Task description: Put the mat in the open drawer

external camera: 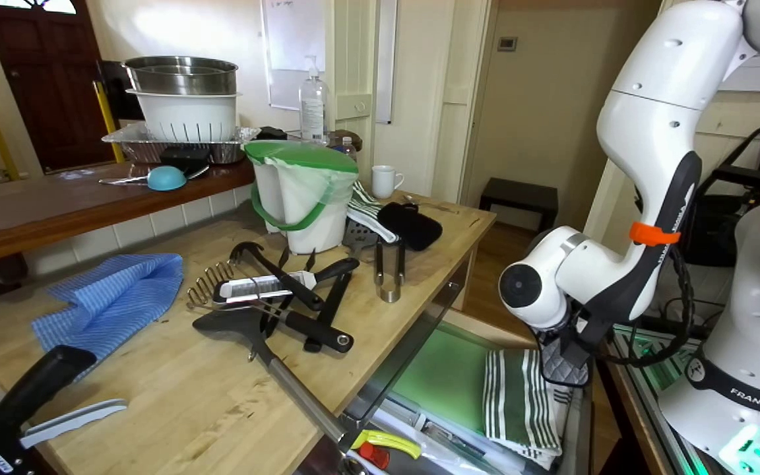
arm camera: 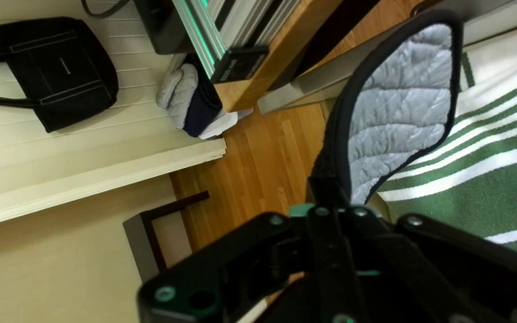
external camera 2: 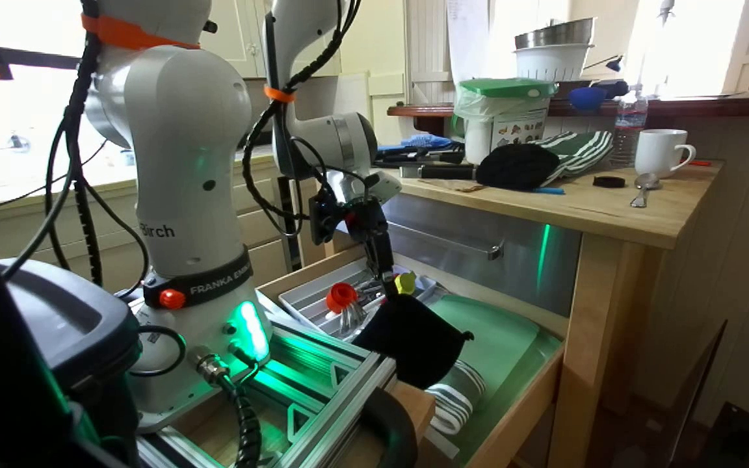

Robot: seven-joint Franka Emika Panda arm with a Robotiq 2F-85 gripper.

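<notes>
Quilted mat (arm camera: 406, 98) with a dark bound edge, hanging from a Robotiq gripper (external camera 2: 389, 283). We find the jaws brought together on one border of the pad, with only fabric between them; the rest hangs free, so far as we can tell. In both exterior views the pad appears at the robot's side of the open drawer (external camera 2: 536, 399); in the wrist view it crosses in front of both the drawer's outer wall and the striped dish towel (external camera: 518, 396) folded inside. Whether it touches either, we cannot tell.

Handling: from the bowed shape in the wrist view, we judge the mat light and soft, yet padded enough to keep a gentle curve instead of falling limp. Its faces differ, one plain black, the other grey and diamond-stitched with a slight sheen; we expect the grey side to be the slicker. Nothing about it suggests fragility, so a firm pinch should do no harm.

Grip site: we consider the bound edge the best hold, probably thicker and firmer than the panel. Held at one end, however, the far end may swing or catch on the drawer wall. The small nub (external camera 2: 468, 335) at one corner, perhaps a hanging loop, seems to us a poorer purchase.
</notes>
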